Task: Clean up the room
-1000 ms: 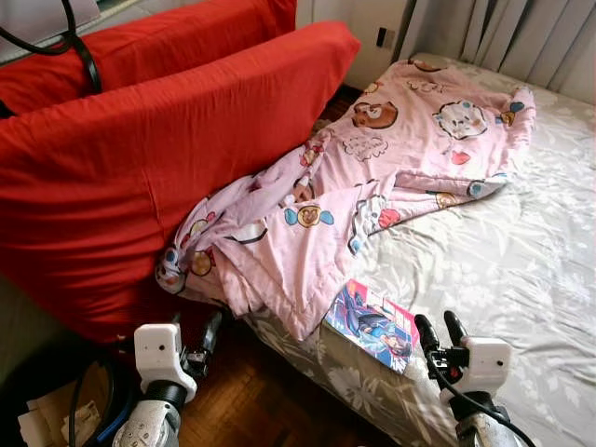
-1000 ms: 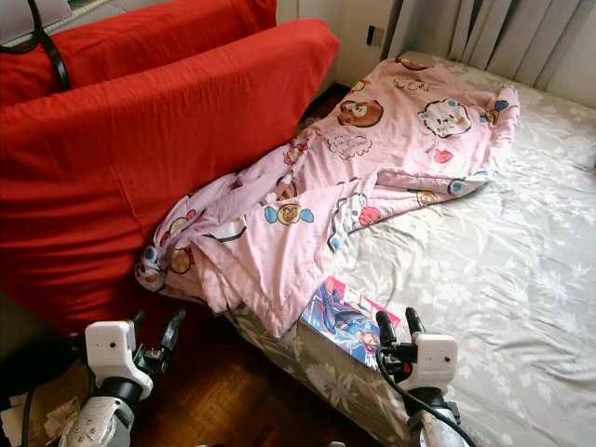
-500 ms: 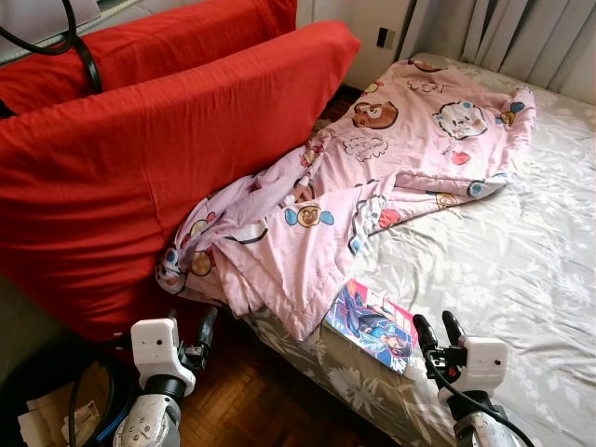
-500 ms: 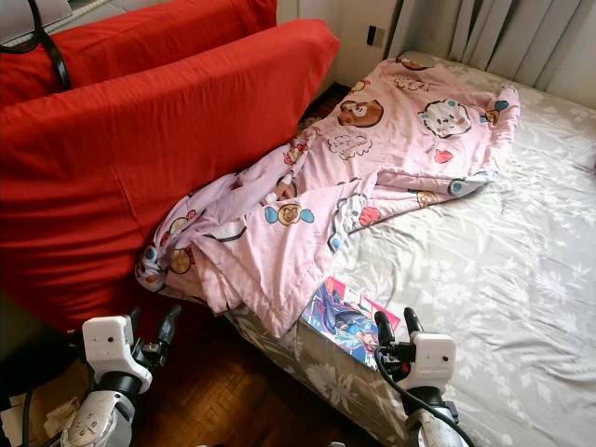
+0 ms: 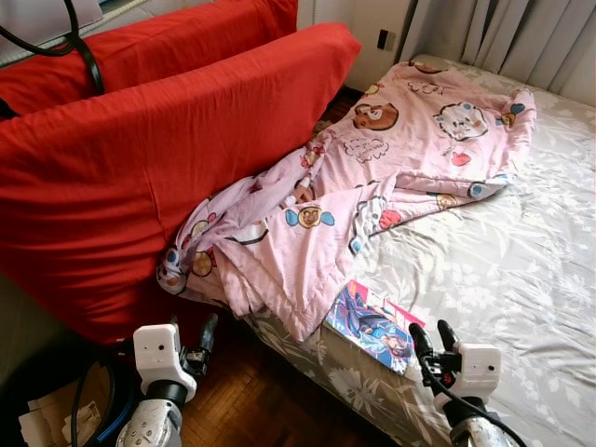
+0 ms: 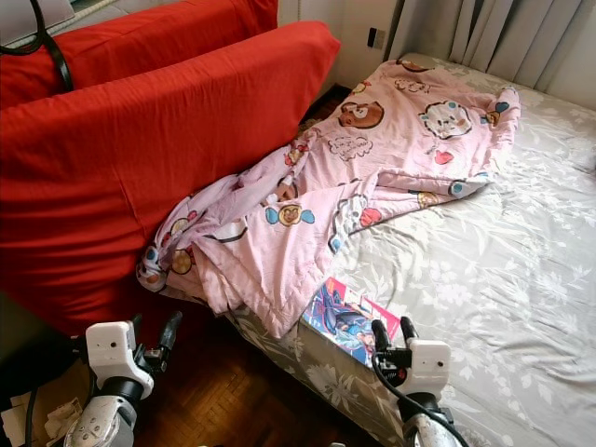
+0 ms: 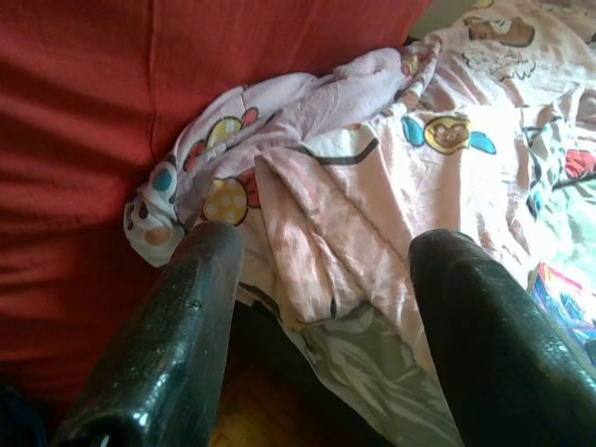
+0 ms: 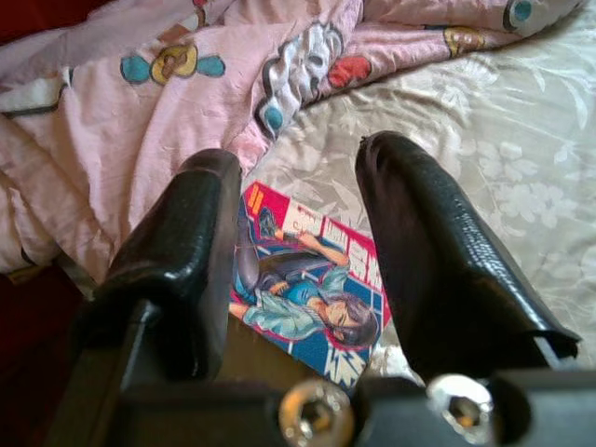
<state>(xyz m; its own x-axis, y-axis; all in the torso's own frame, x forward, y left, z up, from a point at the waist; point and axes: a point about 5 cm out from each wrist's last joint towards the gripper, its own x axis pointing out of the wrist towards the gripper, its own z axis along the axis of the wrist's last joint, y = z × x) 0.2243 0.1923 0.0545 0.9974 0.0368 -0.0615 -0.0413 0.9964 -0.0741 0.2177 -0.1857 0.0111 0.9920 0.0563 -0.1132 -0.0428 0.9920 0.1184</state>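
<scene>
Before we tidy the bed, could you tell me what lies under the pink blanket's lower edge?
The pink blanket covers part of the grey floral bedsheet. Anything else beneath is hidden.

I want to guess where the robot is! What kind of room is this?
Most likely a bedroom. There is a bed with a grey flowered sheet, a rumpled pink cartoon blanket on it, and curtains behind. A big red cushion leans beside the bed.

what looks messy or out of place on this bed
The pink cartoon-print blanket lies crumpled in a diagonal heap, one end spilling off the bed edge against the red sofa instead of lying flat. A colourful book sits askew at the mattress edge, just ahead of the open right gripper. The grey floral sheet is wrinkled.
</scene>
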